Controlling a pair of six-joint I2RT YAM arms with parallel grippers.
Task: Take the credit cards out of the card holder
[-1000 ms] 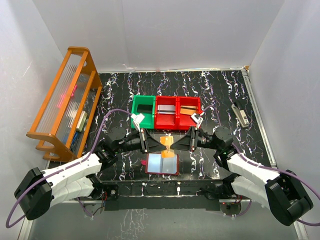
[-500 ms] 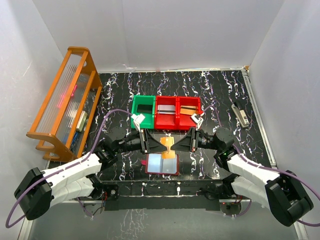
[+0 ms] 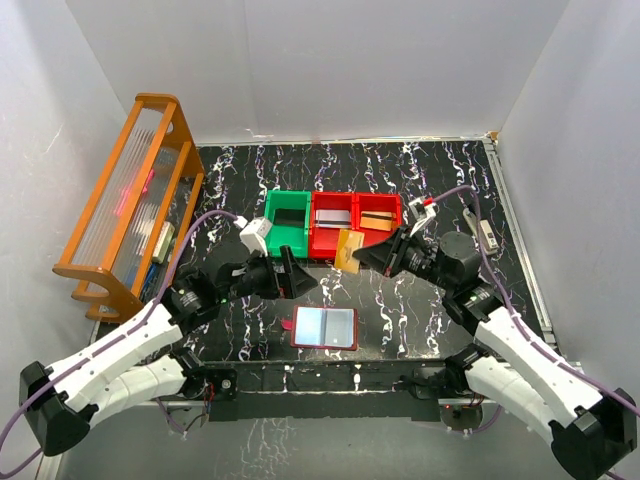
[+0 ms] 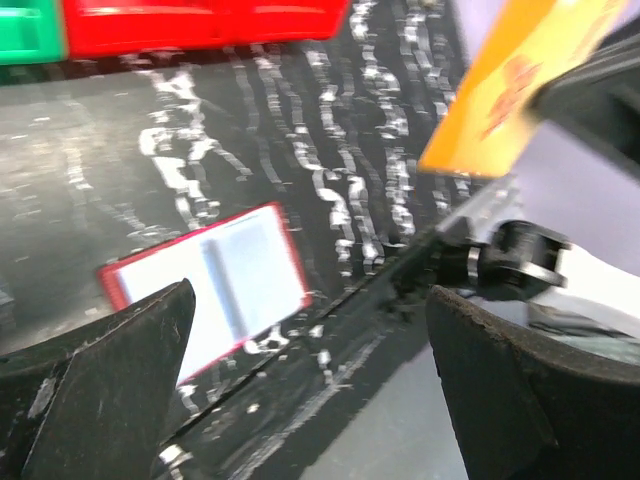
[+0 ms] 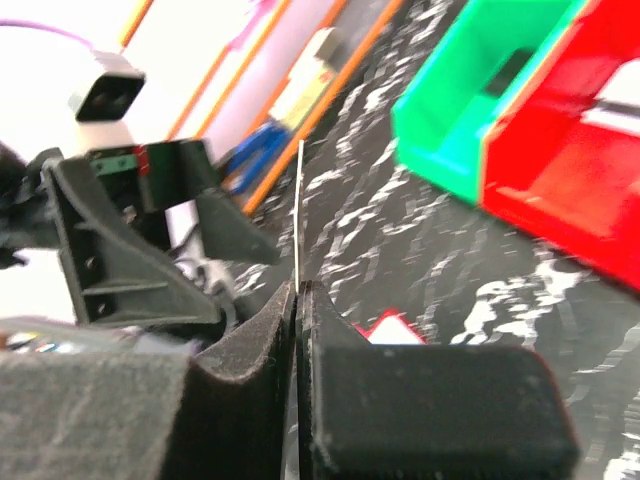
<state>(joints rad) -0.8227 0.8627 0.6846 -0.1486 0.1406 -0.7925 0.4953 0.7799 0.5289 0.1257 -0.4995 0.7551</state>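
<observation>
The card holder [image 3: 325, 327] lies open on the black marbled table, dark red with pale clear sleeves; it also shows in the left wrist view [image 4: 215, 290]. An orange-gold credit card [image 3: 347, 250] hangs above the table, just in front of the red bins, with my right gripper [image 3: 362, 257] shut on its edge. The right wrist view shows this card edge-on as a thin line [image 5: 299, 205] rising from the closed pads [image 5: 280, 330]. My left gripper [image 3: 298, 275] stands wide open and empty, left of the card and apart from it [image 4: 510, 85].
A green bin [image 3: 287, 222] and two red bins [image 3: 334, 228] stand in a row behind the card holder; the right one [image 3: 380, 213] holds a tan card. An orange rack [image 3: 130, 210] fills the left side. A small grey object [image 3: 482, 230] lies at the right.
My left gripper has let go of the card, opened wide and drawn back to the left. The right gripper has carried the card up and away toward the bins.
</observation>
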